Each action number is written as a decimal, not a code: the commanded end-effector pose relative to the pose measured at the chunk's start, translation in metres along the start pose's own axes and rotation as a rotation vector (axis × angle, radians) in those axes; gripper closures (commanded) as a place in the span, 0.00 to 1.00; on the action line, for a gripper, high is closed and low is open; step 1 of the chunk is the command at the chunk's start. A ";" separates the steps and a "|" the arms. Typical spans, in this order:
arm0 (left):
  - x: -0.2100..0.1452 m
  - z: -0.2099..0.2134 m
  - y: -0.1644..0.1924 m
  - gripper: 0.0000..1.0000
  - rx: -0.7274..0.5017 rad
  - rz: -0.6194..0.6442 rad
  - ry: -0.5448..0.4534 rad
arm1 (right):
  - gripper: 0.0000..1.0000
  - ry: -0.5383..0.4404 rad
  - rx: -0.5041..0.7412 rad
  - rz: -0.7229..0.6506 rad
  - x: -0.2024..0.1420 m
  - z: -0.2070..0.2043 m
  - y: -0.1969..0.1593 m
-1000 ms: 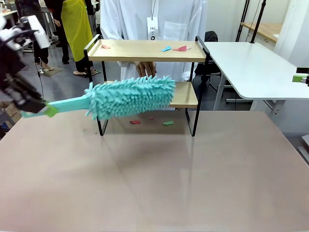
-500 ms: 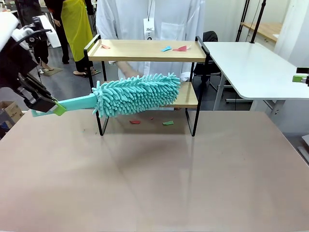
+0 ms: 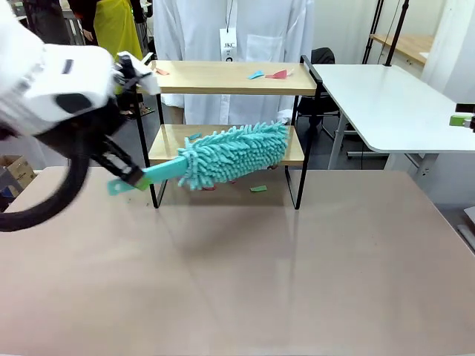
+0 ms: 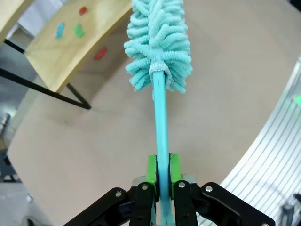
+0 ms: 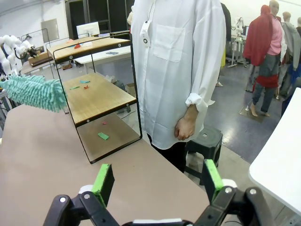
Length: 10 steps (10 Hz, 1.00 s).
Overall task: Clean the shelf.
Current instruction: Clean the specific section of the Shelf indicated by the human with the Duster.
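The shelf (image 3: pixel 223 78) stands at the table's far side, with paper scraps (image 3: pixel 269 74) on its top board and more on the table under it. My left gripper (image 3: pixel 125 178) is shut on the handle of a teal fluffy duster (image 3: pixel 234 153). The duster's head lies along the front of the lower board; I cannot tell whether they touch. In the left wrist view the green pads (image 4: pixel 151 170) clamp the handle, and the duster (image 4: pixel 157 42) points beside a shelf (image 4: pixel 51 61) board dotted with scraps. My right gripper (image 5: pixel 157 181) is open and empty, off to the shelf's (image 5: pixel 96 96) side.
A person in a white coat (image 3: pixel 230 30) stands just behind the shelf, hands held low in the right wrist view. A white table (image 3: pixel 393 104) adjoins at the back right. The brown tabletop (image 3: pixel 245 267) spreads in front. Clothed mannequins stand farther off.
My left arm has swung in toward the middle, carrying the duster right and toward the shelf's lower board. The person's hand behind the lower tier has withdrawn. My right gripper has held still.
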<state>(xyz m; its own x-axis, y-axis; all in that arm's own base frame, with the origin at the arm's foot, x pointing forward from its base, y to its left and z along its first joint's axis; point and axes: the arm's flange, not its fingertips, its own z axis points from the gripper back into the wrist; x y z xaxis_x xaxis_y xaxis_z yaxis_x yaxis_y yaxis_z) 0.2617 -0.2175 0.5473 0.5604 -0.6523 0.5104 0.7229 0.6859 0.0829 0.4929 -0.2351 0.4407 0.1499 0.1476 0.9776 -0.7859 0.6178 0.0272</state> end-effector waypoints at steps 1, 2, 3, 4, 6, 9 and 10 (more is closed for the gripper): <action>0.026 -0.022 -0.012 0.87 -0.007 0.126 -0.044 | 0.00 0.000 -0.001 0.005 0.004 -0.001 0.001; 0.037 -0.031 -0.018 0.87 -0.016 0.171 -0.071 | 0.00 0.000 -0.001 0.005 0.004 -0.001 0.001; 0.048 -0.040 -0.024 0.87 0.006 0.218 -0.098 | 0.00 0.000 -0.001 0.005 0.004 -0.001 0.001; 0.059 -0.049 -0.029 0.87 0.012 0.271 -0.125 | 0.00 0.000 -0.001 0.005 0.004 -0.001 0.001; 0.077 -0.064 -0.037 0.87 0.014 0.374 -0.166 | 0.00 0.000 -0.001 0.005 0.004 -0.001 0.001; 0.106 -0.082 -0.055 0.87 0.036 0.487 -0.175 | 0.00 0.000 -0.001 0.005 0.004 -0.001 0.001; 0.114 -0.087 -0.062 0.87 0.029 0.508 -0.173 | 0.00 0.000 -0.001 0.005 0.004 -0.001 0.001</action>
<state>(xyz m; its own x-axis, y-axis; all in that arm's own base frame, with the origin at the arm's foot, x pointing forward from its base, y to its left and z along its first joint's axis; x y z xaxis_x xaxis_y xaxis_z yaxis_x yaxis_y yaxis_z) 0.3138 -0.3419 0.5220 0.7631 -0.2118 0.6106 0.4017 0.8956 -0.1913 0.4929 -0.2351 0.4406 0.1500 0.1475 0.9776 -0.7858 0.6178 0.0273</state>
